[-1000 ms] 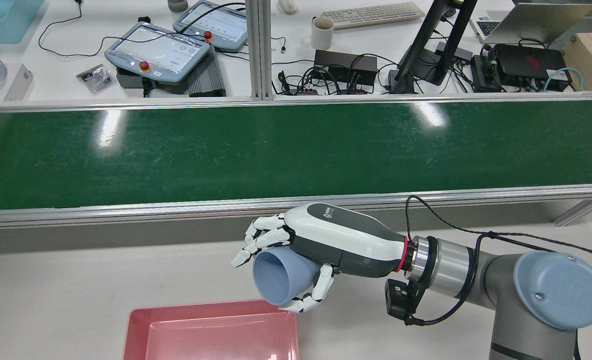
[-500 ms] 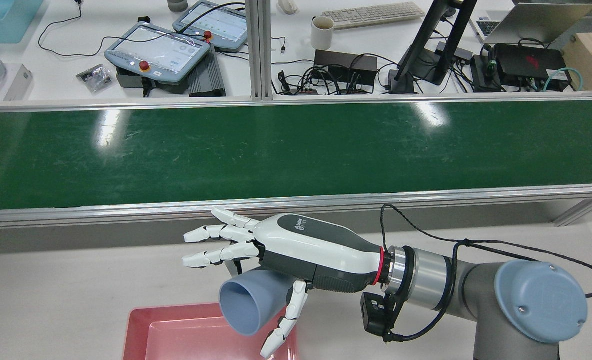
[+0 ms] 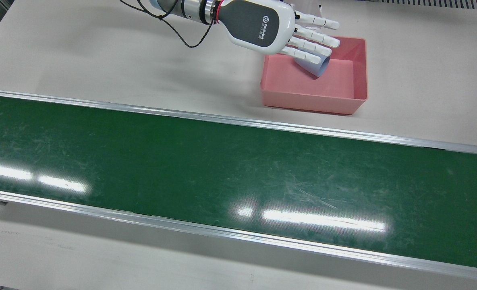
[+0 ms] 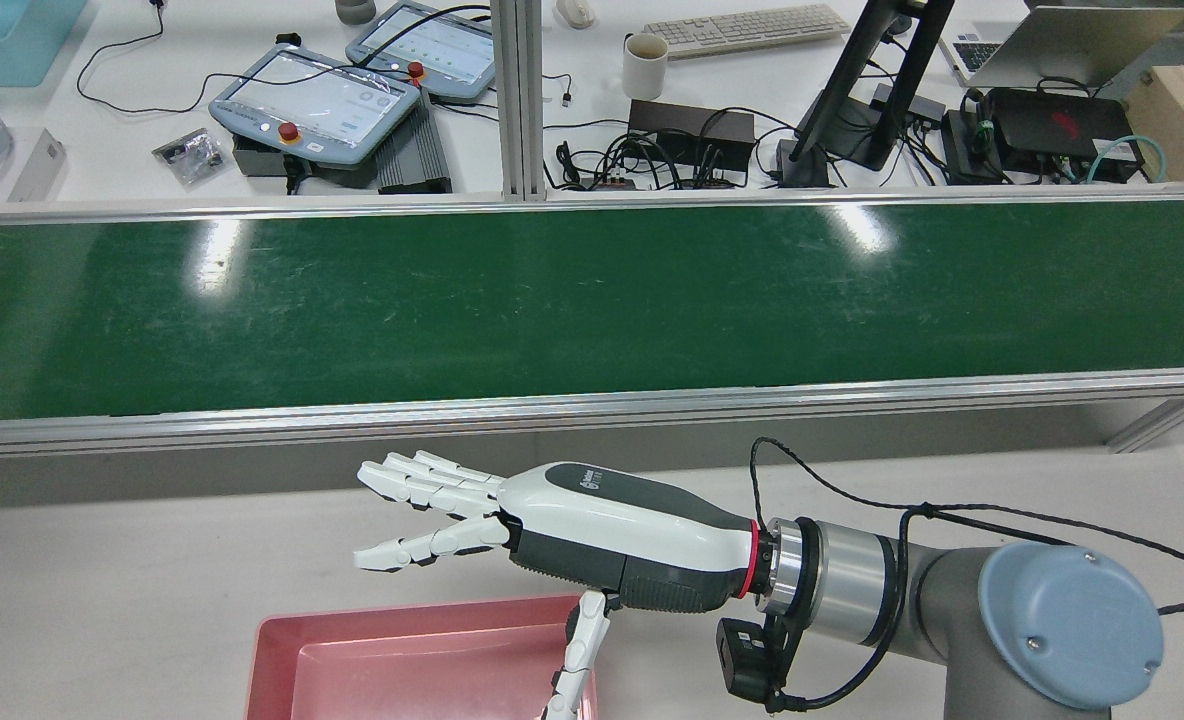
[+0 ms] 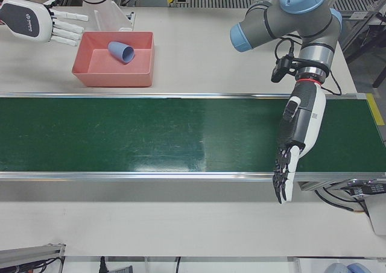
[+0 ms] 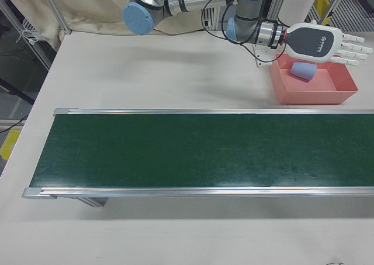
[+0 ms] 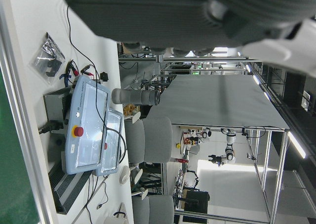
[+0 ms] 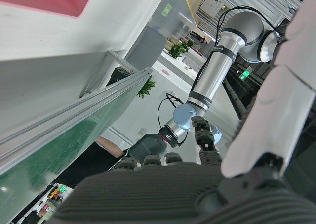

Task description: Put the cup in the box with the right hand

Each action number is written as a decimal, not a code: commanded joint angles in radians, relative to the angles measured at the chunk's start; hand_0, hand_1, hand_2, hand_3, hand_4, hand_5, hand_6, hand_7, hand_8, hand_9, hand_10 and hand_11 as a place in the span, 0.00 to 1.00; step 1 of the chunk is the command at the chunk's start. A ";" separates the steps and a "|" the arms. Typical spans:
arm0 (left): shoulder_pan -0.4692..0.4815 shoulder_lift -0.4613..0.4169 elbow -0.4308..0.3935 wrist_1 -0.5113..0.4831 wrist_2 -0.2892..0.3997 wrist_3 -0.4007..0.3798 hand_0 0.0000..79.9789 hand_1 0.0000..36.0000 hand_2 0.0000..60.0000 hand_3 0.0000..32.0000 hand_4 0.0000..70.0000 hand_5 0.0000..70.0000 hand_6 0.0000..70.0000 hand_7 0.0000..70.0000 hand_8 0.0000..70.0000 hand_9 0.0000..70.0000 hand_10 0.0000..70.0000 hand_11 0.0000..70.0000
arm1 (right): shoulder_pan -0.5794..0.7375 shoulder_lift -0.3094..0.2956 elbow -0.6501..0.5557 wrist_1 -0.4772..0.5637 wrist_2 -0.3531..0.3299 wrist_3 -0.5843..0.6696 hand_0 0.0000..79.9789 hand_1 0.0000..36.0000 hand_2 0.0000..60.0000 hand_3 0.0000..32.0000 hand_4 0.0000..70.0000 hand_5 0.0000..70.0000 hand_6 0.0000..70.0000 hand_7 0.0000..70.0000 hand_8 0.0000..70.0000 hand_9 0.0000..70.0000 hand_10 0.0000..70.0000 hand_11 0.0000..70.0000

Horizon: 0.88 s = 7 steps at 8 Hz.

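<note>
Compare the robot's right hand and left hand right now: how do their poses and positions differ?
The right hand reaches level over the pink plastic box; the left hand reaches nearly level over the green conveyor belt. The right hand's fingers are spread flat; the left hand's look loosely extended. Both hold nothing: the blue cup lies in the box.

cup in box, right hand above

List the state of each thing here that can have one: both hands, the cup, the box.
right hand: open, fingers spread, above the box
left hand: open, holds nothing, hangs over the conveyor belt
blue cup: released, on its side inside the box
pink box: holds only the cup
</note>
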State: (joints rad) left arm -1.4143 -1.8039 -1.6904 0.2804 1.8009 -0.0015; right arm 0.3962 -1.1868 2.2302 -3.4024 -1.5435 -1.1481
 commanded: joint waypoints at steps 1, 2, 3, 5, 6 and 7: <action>0.000 0.000 0.000 -0.001 0.000 0.000 0.00 0.00 0.00 0.00 0.00 0.00 0.00 0.00 0.00 0.00 0.00 0.00 | 0.098 -0.020 0.006 -0.005 -0.006 0.083 0.59 0.36 0.00 0.00 0.00 0.04 0.01 0.07 0.00 0.00 0.00 0.00; 0.000 0.000 0.000 -0.001 0.000 0.000 0.00 0.00 0.00 0.00 0.00 0.00 0.00 0.00 0.00 0.00 0.00 0.00 | 0.242 -0.057 0.003 -0.003 -0.003 0.164 0.58 0.36 0.00 0.00 0.00 0.04 0.02 0.09 0.00 0.00 0.00 0.00; 0.000 0.000 0.000 -0.001 0.000 0.000 0.00 0.00 0.00 0.00 0.00 0.00 0.00 0.00 0.00 0.00 0.00 0.00 | 0.418 -0.085 -0.017 0.000 -0.003 0.221 0.59 0.38 0.02 0.00 0.00 0.04 0.03 0.12 0.00 0.00 0.00 0.00; 0.000 0.000 0.002 -0.001 0.000 0.000 0.00 0.00 0.00 0.00 0.00 0.00 0.00 0.00 0.00 0.00 0.00 0.00 | 0.669 -0.105 -0.157 0.018 0.008 0.354 0.58 0.38 0.06 0.00 0.00 0.06 0.06 0.25 0.00 0.03 0.00 0.00; 0.000 0.000 0.002 -0.001 0.000 0.000 0.00 0.00 0.00 0.00 0.00 0.00 0.00 0.00 0.00 0.00 0.00 0.00 | 0.735 -0.105 -0.270 0.059 0.009 0.431 0.58 0.38 0.08 0.00 0.00 0.06 0.06 0.23 0.00 0.03 0.00 0.00; 0.000 0.000 0.002 -0.001 0.000 0.000 0.00 0.00 0.00 0.00 0.00 0.00 0.00 0.00 0.00 0.00 0.00 0.00 | 0.781 -0.112 -0.365 0.061 0.029 0.508 0.58 0.39 0.09 0.00 0.00 0.05 0.05 0.18 0.00 0.02 0.00 0.00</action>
State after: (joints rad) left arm -1.4143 -1.8040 -1.6894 0.2792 1.8009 -0.0015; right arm 1.0292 -1.2860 2.0656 -3.3746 -1.5376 -0.7995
